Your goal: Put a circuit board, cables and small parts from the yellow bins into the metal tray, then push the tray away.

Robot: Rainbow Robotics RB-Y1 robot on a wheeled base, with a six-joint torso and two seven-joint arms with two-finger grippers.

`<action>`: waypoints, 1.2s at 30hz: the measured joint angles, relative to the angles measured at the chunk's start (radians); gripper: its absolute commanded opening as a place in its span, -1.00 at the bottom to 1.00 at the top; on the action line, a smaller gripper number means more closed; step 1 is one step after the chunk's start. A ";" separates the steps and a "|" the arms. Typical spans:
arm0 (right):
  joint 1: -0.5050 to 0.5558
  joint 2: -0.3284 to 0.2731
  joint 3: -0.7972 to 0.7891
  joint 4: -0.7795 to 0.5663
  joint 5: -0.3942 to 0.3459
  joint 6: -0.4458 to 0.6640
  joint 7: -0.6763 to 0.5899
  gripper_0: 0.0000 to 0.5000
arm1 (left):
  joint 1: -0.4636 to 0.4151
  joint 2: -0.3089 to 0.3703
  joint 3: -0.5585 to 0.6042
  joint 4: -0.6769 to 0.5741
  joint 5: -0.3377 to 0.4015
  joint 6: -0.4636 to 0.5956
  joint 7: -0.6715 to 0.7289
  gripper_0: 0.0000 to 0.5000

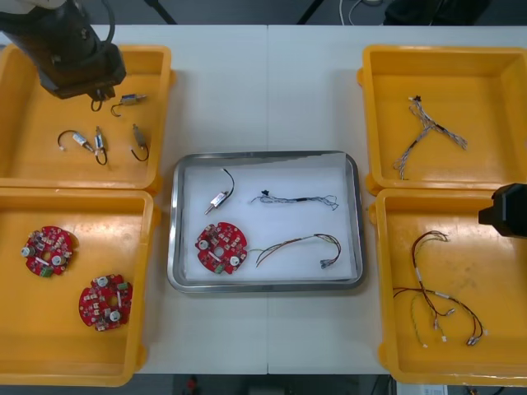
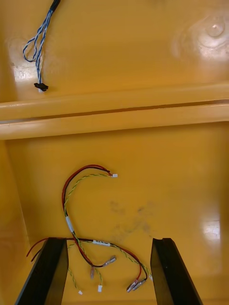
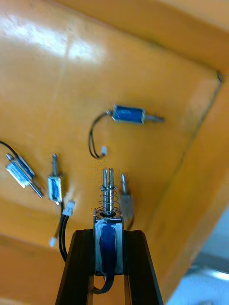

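Front view: metal tray holds circuit board, cables.

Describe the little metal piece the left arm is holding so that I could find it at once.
Look in the far yellow bin on the robot's left. The left tool is shut there on one small metal part, blue-bodied with a spring and pin at its end. Its four neighbours lie loose on the bin floor; it alone is clamped between black fingers.

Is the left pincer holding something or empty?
Holding: the left pincer is shut on a small metal part, over a yellow bin.
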 measured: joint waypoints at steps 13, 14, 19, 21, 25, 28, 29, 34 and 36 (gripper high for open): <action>0.054 0.000 -0.009 -0.039 -0.009 0.000 0.000 1.00 | 0.035 0.007 -0.184 -0.413 0.180 0.102 0.108 -1.00; 0.057 0.000 -0.009 -0.041 -0.009 0.000 0.000 1.00 | 0.035 0.007 -0.201 -0.433 0.195 0.102 0.146 -1.00; 0.062 0.000 -0.009 -0.041 -0.009 0.000 0.000 1.00 | 0.035 0.005 -0.268 -0.493 0.237 0.102 0.298 -1.00; 0.062 0.000 -0.009 -0.041 -0.008 0.000 0.000 1.00 | 0.035 0.002 -0.296 -0.502 0.239 0.101 0.304 -1.00; 0.063 0.000 -0.009 -0.042 -0.002 0.000 0.000 1.00 | 0.035 -0.013 -0.358 -0.503 0.239 0.059 0.304 -1.00; 0.063 0.000 -0.009 -0.043 0.010 0.000 0.000 1.00 | 0.035 -0.028 -0.408 -0.499 0.235 0.012 0.304 -1.00; 0.064 0.000 -0.009 -0.045 0.014 0.000 0.000 1.00 | 0.035 -0.035 -0.424 -0.496 0.234 -0.001 0.304 -1.00; 0.065 0.000 -0.009 -0.055 0.016 0.000 0.000 1.00 | 0.035 -0.066 -0.495 -0.477 0.229 -0.056 0.304 -1.00; 0.065 0.000 -0.009 -0.056 0.016 0.000 0.000 1.00 | 0.035 -0.076 -0.525 -0.467 0.225 -0.077 0.304 -1.00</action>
